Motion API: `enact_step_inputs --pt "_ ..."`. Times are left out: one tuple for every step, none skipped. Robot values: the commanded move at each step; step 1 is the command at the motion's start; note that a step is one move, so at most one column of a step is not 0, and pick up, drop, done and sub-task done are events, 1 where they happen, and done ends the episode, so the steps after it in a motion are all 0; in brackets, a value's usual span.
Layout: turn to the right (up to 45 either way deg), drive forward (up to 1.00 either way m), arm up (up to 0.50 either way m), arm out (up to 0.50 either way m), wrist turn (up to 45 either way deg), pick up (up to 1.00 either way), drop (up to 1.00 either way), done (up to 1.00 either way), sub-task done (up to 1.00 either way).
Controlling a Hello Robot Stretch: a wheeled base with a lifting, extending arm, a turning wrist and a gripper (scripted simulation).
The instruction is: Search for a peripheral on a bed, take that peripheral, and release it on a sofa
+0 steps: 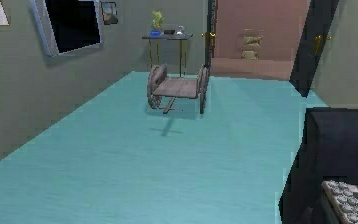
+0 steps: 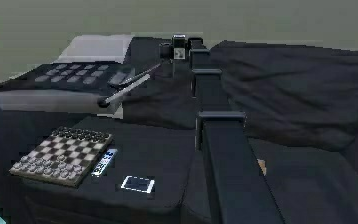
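Observation:
A dark keyboard point(image 2: 69, 76) with rows of pale keys and a grey rim lies tilted at the upper left of the arm side view, over the dark sofa point(image 2: 287, 90). The arm point(image 2: 222, 150) rises from the bottom edge to its white marker squares point(image 2: 179, 45). From there the gripper point(image 2: 112, 97) reaches left, its thin fingers point(image 2: 137, 83) ending at the keyboard's near edge. I cannot tell whether the gripper holds anything. A grey-white slab point(image 2: 102, 46) shows just behind the keyboard.
On the sofa seat lie a chessboard point(image 2: 62, 156), a small remote point(image 2: 105, 164) and a phone point(image 2: 138, 184). Ahead is teal floor point(image 1: 137, 160) with a wooden two-wheeled cart, a side table with a plant point(image 1: 167, 36), a wall television point(image 1: 72, 25), a doorway point(image 1: 252, 40) and the sofa's end point(image 1: 332, 150).

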Motion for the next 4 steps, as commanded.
enact_step_inputs --pt "0.0 0.0 0.0 0.0 45.0 0.0 0.0 0.0 0.0" --pt "0.0 0.0 0.0 0.0 39.0 0.0 0.0 0.0 0.0" --pt "0.0 0.0 -0.24 0.0 0.0 0.0 0.0 0.0 0.0" --pt "0.0 0.0 -0.5 0.0 0.0 0.0 0.0 0.0 0.0"
